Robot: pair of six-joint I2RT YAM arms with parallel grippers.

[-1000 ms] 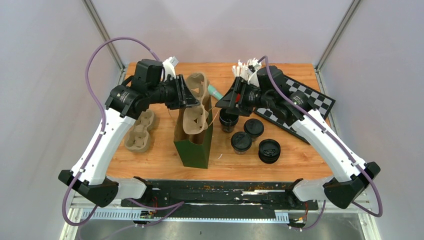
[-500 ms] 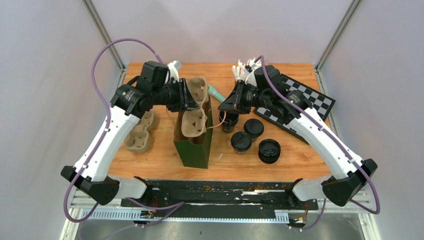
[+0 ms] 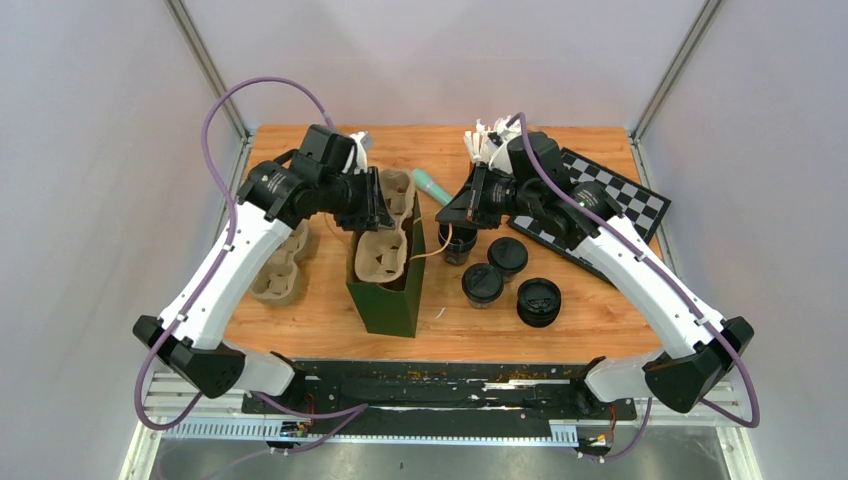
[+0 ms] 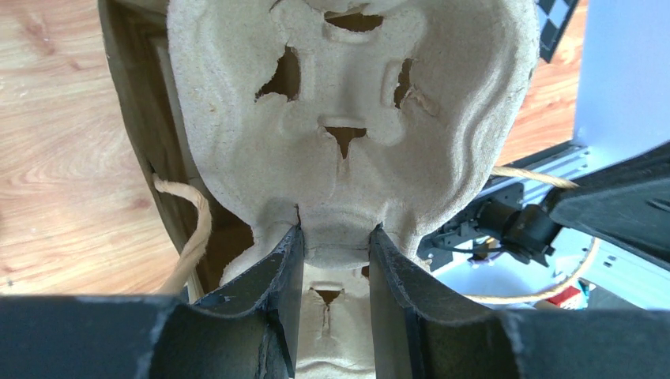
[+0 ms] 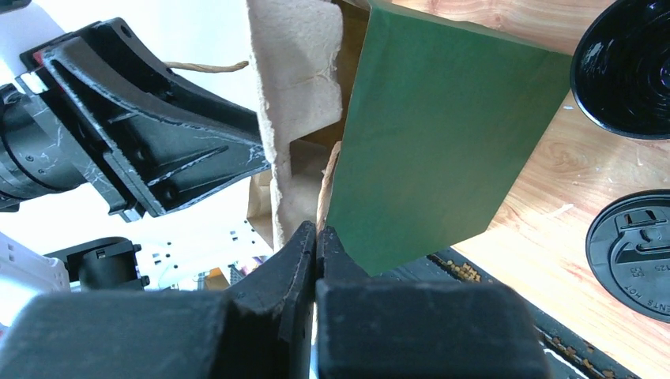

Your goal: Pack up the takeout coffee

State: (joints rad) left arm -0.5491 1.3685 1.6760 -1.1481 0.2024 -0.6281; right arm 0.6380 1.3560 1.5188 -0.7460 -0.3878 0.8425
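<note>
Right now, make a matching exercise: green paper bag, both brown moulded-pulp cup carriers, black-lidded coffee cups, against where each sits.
1. green paper bag
2. upright pulp cup carrier
3. second pulp cup carrier
4. black-lidded coffee cups

A. lying flat, wooden table's left side
B. clamped by the left gripper, partly in the bag
C. handle pinched by the right gripper
D. standing right of the bag

Pairs: 1-C, 2-B, 3-A, 4-D.
</note>
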